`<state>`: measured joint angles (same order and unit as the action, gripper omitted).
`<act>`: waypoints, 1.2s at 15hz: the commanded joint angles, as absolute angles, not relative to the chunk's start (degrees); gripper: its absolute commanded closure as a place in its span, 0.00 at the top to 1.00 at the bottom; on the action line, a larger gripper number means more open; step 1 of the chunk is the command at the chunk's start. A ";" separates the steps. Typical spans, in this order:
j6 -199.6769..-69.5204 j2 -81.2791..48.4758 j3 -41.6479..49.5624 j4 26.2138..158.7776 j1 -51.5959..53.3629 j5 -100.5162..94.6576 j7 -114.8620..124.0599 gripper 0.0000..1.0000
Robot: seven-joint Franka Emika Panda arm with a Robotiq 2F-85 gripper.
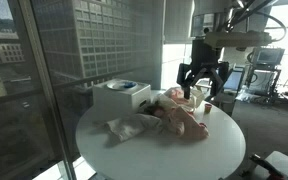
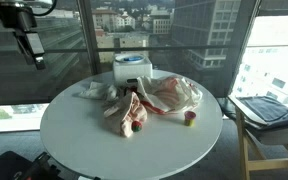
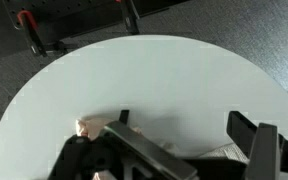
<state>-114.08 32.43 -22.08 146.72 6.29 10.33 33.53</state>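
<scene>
End effector: black two-finger end effector point(image 1: 204, 92), raised above the far rim of the worktop. An exterior view point(image 2: 34, 58) shows it high up, out beside the worktop edge.
Opening: fingers stand wide apart. In the wrist view point(image 3: 179, 118) mostly bare worktop shows between them.
Load: nothing gripped, nothing touched.
Nearest item: pink and white crumpled cloth heap point(image 1: 184, 118), lying about the middle of the worktop, below the end effector and clear of it. In an exterior view point(image 2: 149, 103) it spreads in two lobes, one with red streaks.
Wrist-view detail: pale pink patch point(image 3: 84, 128) near one finger, too blurred to identify.
Surface: round white worktop point(image 1: 219, 150), plain and smooth, with its near half bare in both exterior views.
Also on surface: white box-shaped appliance with a blue object on top point(image 2: 131, 68), upright at the window side, just behind the cloth heap.
Also on surface: white crumpled cloth point(image 2: 92, 92), beside the appliance and near the heap.
Also on surface: small red and green round object point(image 2: 191, 118), at the heap's outer edge.
Room: floor-to-ceiling glass window wall point(image 2: 199, 30) looks out on high-rise facades and lower roofs.
Floor: dark grey carpet point(image 3: 234, 25).
Furniture: low side stand carrying a dark flat item point(image 2: 269, 108), well apart from the heap.
</scene>
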 commanded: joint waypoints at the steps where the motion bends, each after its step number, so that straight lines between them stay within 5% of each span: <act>1: -114.12 32.18 -21.05 146.51 7.40 9.68 34.06 1.00; 18: -122.71 30.40 -19.12 151.24 3.78 5.66 34.59 1.00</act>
